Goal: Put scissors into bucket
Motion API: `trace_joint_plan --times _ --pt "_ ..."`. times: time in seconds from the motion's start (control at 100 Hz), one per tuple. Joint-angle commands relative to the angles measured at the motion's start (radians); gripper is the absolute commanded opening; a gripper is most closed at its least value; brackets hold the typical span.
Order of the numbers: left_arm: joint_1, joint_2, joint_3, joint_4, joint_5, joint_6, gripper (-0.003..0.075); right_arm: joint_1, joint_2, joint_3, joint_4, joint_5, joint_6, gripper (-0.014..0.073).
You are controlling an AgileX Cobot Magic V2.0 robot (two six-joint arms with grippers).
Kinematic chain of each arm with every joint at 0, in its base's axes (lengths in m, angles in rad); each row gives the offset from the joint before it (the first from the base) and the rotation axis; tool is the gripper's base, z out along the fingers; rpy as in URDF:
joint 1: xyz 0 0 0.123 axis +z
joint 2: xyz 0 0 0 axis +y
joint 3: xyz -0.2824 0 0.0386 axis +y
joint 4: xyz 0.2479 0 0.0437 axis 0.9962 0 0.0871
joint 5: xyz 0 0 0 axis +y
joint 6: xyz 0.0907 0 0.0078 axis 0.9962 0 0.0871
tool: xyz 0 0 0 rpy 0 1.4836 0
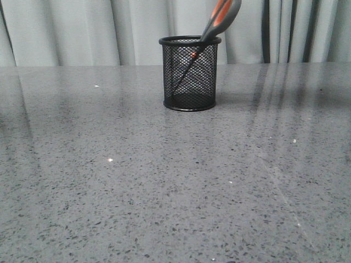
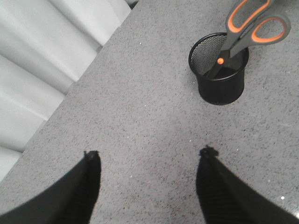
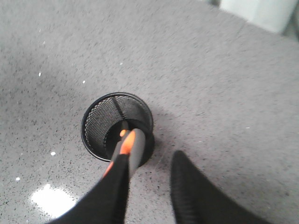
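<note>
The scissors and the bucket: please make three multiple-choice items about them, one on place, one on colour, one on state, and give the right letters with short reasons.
1. Where are the scissors?
A. Flat on the table
B. Blades down inside the bucket, handles above the rim
C. Under the bucket

2. What colour lines the inside of the handles?
A. Orange
B. Green
C. White

3. How is the left gripper?
A. Shut on the scissors
B. Shut on the bucket
C. Open, holding nothing

Answers:
1 B: the front view shows the blades through the mesh, with the handles leaning over the rim.
2 A: the left wrist view shows orange inside both loops.
3 C: its fingers stand wide apart over the bare table.
</note>
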Motion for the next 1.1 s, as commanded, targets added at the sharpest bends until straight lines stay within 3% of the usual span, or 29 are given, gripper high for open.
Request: trace_joint_plan --times 0.0,0.04,0.15,0.32,0.45,0.6,0.77,0.89,1.09 --pt "0.002 -0.032 -0.03 -0.072 0.012 -0.033 0.0293 -0.022 -0.088 -0.017 0.019 -0.041 0.005 -0.0001" --pt "0.002 -0.032 -0.03 -0.083 0.012 -0.038 0.0227 -0.028 -0.113 0.001 0.019 -0.054 0.005 -0.0074" --pt "0.002 -0.032 -0.03 -0.085 0.012 -0.088 -0.0018 -0.033 -0.194 0.091 0.017 -0.136 0.005 -0.0051" --pt "0.002 -0.047 -0.003 -0.086 -0.008 -0.176 -0.002 -0.033 -0.357 0.333 0.017 -0.383 0.005 -0.0052" --pt "0.002 -0.129 0.136 -0.098 -0.165 -0.185 -0.002 -0.033 -0.492 0.547 0.017 -0.574 0.005 -0.0052" --pt "0.002 -0.308 0.429 -0.122 -0.457 -0.18 -0.002 -0.033 -0.655 0.792 0.029 -0.766 0.005 -0.0052" --pt "0.002 -0.552 0.794 -0.189 -0.802 -0.122 -0.002 -0.033 -0.822 1.018 0.033 -0.891 0.005 -0.0052" --pt "0.002 -0.728 1.02 -0.197 -0.942 -0.106 -0.002 -0.033 -0.94 1.167 0.035 -0.967 0.005 -0.0052" --pt "0.002 -1.001 1.323 -0.226 -1.046 -0.106 -0.002 -0.033 -1.112 1.405 0.043 -1.095 0.005 -0.0052"
